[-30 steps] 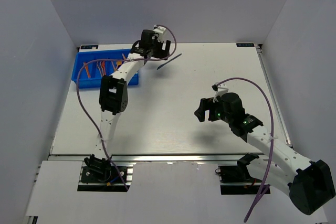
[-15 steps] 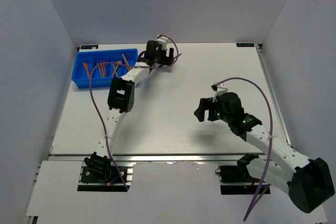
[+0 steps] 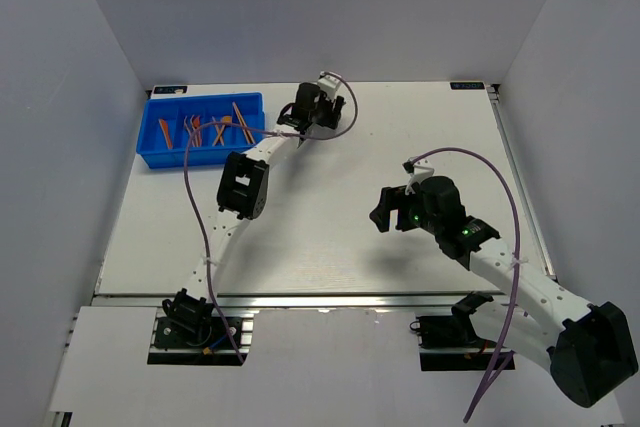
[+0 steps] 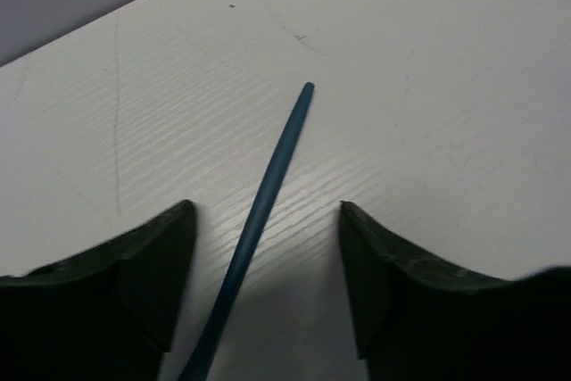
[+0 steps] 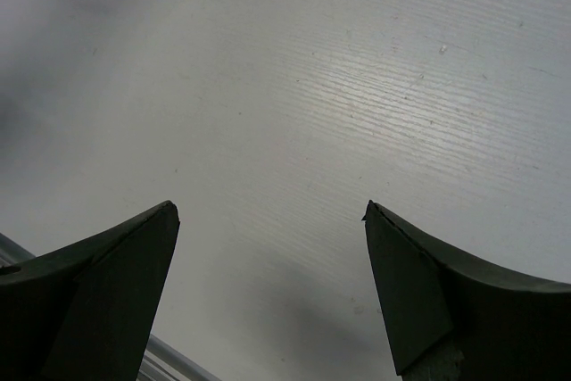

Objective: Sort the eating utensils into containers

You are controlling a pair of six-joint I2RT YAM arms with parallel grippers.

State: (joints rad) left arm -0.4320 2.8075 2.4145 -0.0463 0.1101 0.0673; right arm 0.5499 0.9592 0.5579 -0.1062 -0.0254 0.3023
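Holding orange and red utensils, kinds unreadable, blue tray sits far-left; left gripper gapes astride a dark-blue stick, near end cropped; right gripper gapes too.

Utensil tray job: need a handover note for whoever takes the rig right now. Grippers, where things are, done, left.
Left gripper: open, fingers either side of the dark teal stick, which lies on the table; not gripped.
Right gripper: open, empty, over bare table at mid-right.
Blue tray, far left: several orange and red utensils lie in its compartments.
Done: those pieces are in the tray.
Left: close on the stick and carry it to the tray. No other loose utensil shows in the top view.
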